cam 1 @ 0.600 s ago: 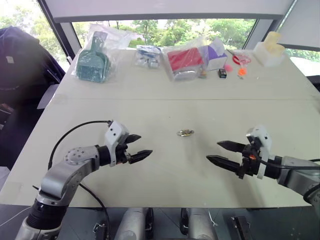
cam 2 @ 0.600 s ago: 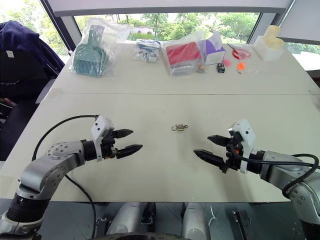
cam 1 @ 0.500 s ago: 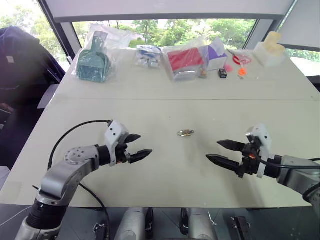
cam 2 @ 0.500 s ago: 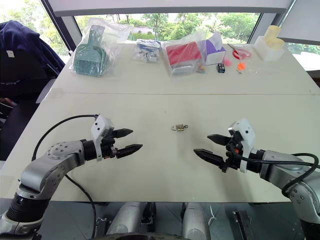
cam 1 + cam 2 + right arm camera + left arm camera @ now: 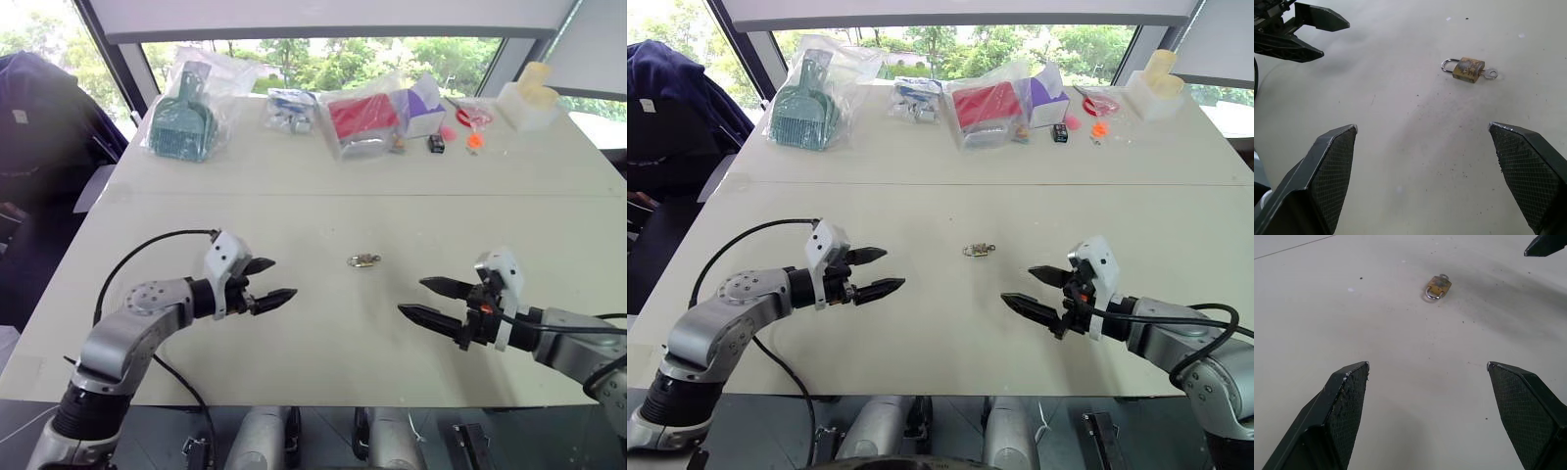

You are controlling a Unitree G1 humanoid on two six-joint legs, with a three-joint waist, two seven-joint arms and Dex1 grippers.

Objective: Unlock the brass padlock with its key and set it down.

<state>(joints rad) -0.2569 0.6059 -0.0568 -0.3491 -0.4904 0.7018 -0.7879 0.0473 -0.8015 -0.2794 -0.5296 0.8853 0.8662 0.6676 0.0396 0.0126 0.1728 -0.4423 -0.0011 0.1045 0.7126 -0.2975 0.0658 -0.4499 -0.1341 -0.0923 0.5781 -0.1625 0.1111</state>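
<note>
Padlock: the brass padlock [image 5: 1468, 69] lies flat on the bare white table [image 5: 323, 343], mid-table, touching nothing but the surface, with both of my grippers short of it.
Key: a small silver key [image 5: 1491, 74] sticks out of the body's end opposite the shackle [image 5: 1448, 64], so I judge it is already seated in the lock.
Long axis: shackle-to-key runs roughly left to right across the table, shackle end toward my left side, key end toward my right.
Left gripper: my left gripper [image 5: 266, 281] has its fingers spread wide and holds nothing; the padlock lies to its right and a little farther out.
Right gripper: my right gripper [image 5: 429, 300] is spread wide too, empty; the padlock lies to its left and farther out.
Nearer arm: the right looks nearer; the right faces the key end, the left faces the shackle end.
Coming move: I judge the left should pinch the body while the right takes the key head.
Far clutter: bagged items along the far edge, well apart from the lock.
</note>
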